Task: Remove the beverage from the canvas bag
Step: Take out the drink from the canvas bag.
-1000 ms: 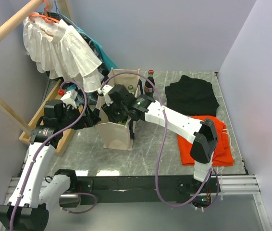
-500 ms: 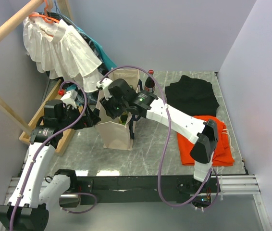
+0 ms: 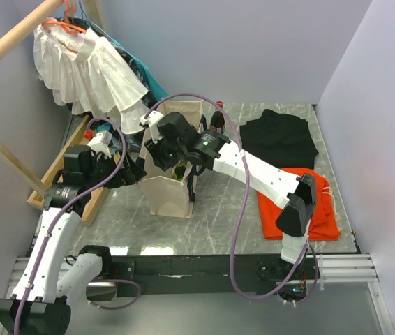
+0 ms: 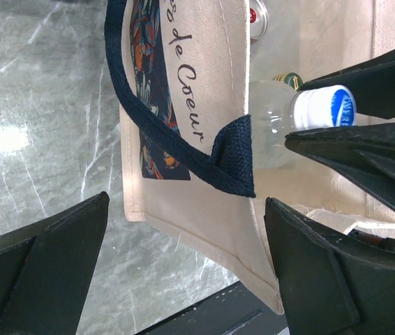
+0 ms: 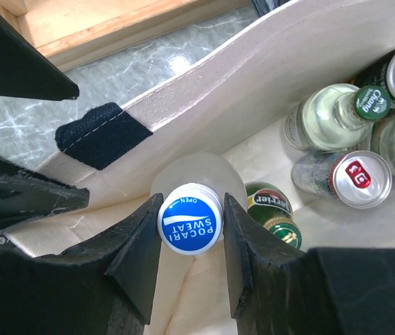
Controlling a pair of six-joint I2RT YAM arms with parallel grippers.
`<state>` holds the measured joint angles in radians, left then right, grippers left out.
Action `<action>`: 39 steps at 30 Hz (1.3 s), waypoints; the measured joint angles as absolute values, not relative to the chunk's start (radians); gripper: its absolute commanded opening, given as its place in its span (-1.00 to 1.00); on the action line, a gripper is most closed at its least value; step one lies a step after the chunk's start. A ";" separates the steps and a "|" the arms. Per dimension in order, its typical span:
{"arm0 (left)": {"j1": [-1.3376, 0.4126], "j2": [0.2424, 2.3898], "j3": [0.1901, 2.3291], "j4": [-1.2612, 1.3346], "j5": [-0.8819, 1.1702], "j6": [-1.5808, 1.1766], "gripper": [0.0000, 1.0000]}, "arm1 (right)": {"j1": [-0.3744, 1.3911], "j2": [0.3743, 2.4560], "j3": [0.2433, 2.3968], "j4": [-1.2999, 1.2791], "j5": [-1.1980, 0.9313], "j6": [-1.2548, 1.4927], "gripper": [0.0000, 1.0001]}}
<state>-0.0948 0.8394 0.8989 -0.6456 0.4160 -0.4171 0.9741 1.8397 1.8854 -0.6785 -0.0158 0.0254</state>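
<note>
The right hand [image 5: 190, 209] has its two fingers pressed in on the blue-and-white cap [image 5: 189, 225] of a clear bottle [image 5: 208, 174], low centre in the right wrist view, so it is clamped on the beverage's top from above. The bottle stands upright inside the canvas bag [image 3: 169, 192], its long axis pointing straight at that hand and its shoulder close to the cream wall by a navy strap patch [image 5: 96, 136]. The way out looks to be a straight pull up along that axis through the open mouth. To the right in the bag sit a green-capped glass bottle [image 5: 337, 115] and a can [image 5: 351, 178], which a tilt might knock. The left hand [image 4: 183, 209] has its fingers wide apart on either side of the bag's corner, holding nothing, above the marbled worktop [image 4: 37, 105].
</note>
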 measured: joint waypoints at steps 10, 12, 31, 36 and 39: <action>-0.095 0.819 0.886 -0.632 0.421 -0.427 0.94 | 0.974 1.840 1.966 -0.712 -0.016 0.017 -1.00; -0.095 0.816 0.886 -0.632 0.426 -0.427 0.93 | 0.974 1.840 1.967 -0.716 -0.017 0.017 -1.00; -0.095 0.807 0.887 -0.630 0.343 -0.463 0.93 | 0.974 1.840 1.982 -0.737 -0.035 0.016 -1.00; -0.095 0.808 0.896 -0.619 0.329 -0.466 0.93 | 0.974 1.840 1.982 -0.744 -0.035 0.017 -1.00; -0.095 0.807 0.900 -0.605 0.318 -0.467 0.93 | 0.974 1.840 1.982 -0.749 -0.035 0.017 -1.00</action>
<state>-0.0952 0.8074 0.9001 -0.6048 0.3183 -0.4671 0.9741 1.8397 1.9823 -0.7486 -0.0353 0.0166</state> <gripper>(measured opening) 0.966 0.434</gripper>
